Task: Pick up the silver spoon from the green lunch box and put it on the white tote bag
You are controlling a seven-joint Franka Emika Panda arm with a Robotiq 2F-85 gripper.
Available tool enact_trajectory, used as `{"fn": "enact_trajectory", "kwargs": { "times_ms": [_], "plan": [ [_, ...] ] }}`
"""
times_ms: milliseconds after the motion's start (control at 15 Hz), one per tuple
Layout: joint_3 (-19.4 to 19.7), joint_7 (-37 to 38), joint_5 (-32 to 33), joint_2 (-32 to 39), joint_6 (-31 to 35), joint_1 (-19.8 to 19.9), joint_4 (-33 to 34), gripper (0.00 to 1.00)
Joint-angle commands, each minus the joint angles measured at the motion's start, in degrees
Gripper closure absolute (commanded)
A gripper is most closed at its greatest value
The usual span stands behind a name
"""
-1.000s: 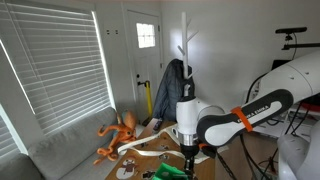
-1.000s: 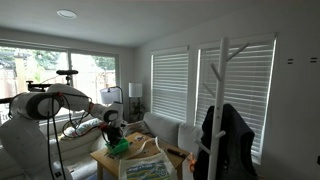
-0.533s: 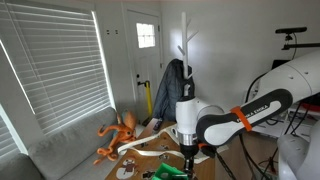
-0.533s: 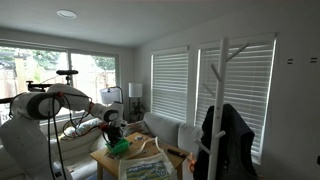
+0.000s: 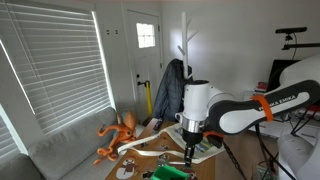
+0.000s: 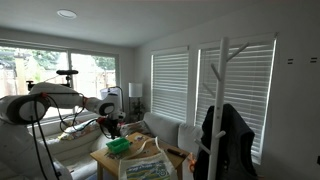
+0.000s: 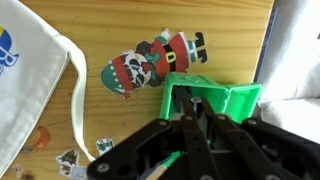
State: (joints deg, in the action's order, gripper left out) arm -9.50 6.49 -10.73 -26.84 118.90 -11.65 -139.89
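Observation:
The green lunch box (image 7: 222, 99) stands on the wooden table, seen from above in the wrist view, and it shows in both exterior views (image 5: 164, 172) (image 6: 120, 146). My gripper (image 7: 193, 108) hangs above the box with its fingers shut on a thin silver spoon (image 7: 195, 101), whose tip shows between the fingertips. In the exterior views the gripper (image 5: 188, 152) (image 6: 110, 128) is raised above the table. The white tote bag (image 7: 28, 95), with bluish print, lies flat to the left of the box in the wrist view. It also shows in an exterior view (image 6: 146, 168).
A Santa sticker (image 7: 150, 62) is on the table (image 7: 120, 30) beside the bag's strap (image 7: 78, 100). An orange octopus-like toy (image 5: 118, 136) sits on the sofa, and a white curved strip (image 5: 150, 150) lies at the table's far side. A coat rack (image 5: 184, 60) stands behind.
The arm has lifted from low over the green box; the gripper now sits higher above the table.

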Motion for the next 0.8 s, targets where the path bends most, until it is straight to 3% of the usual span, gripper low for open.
{"fn": "enact_trajectory", "kwargs": {
  "times_ms": [0,400,467,533,667,733],
  "plan": [
    [-1.97,5.94,2.91,-5.92,2.32,2.59,-1.87,0.97],
    [0.21,13.76,14.0,-3.8,8.71,13.23,-7.49,0.97],
    [2.32,10.19,11.36,-3.91,7.95,11.88,-8.04,0.97],
    [0.73,10.95,11.99,-3.65,7.05,11.67,-6.53,0.89],
    [2.26,10.31,11.87,-3.26,7.16,12.29,-7.6,0.89],
    [2.37,10.3,11.84,-3.26,7.16,12.28,-7.66,0.97]
  ]
}}
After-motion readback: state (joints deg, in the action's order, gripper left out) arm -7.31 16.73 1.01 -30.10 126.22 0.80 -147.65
